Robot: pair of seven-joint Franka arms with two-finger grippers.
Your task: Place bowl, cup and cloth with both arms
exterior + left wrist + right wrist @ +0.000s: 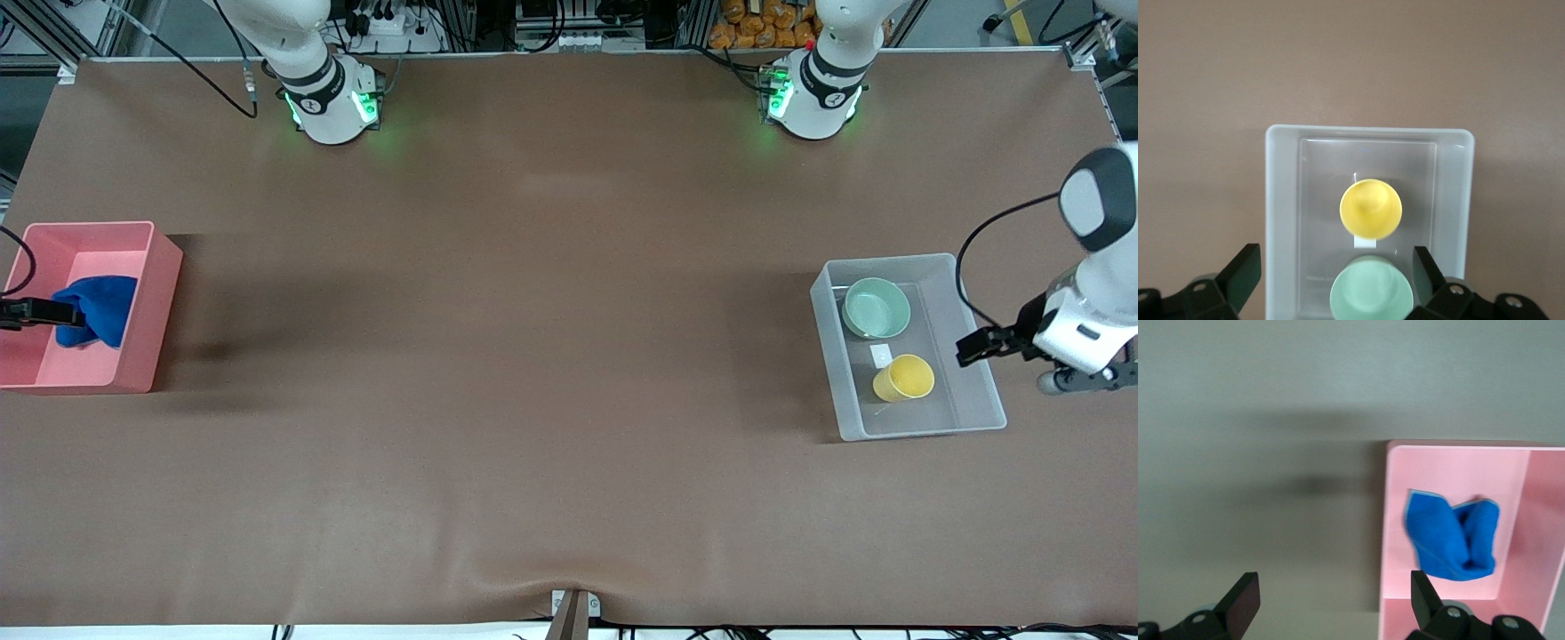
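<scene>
Currently, the mint-green bowl [877,308] and the yellow cup [904,378] are held in a clear plastic bin [978,391] near the counter [533,356] edge at the left arm's end; the cup is standing upright, nearer the front camera than the bowl, apart from it. The left hand [1331,280] is held above this bin's edge, its fingers spread wide and nothing gripped. The royal-blue cloth [98,308] is seen crumpled inside a pink bin [151,302] at the counter edge at the right arm's end. The right hand [1331,603] is held over the pink bin's rim, its fingers likewise spread wide with nothing between them.
</scene>
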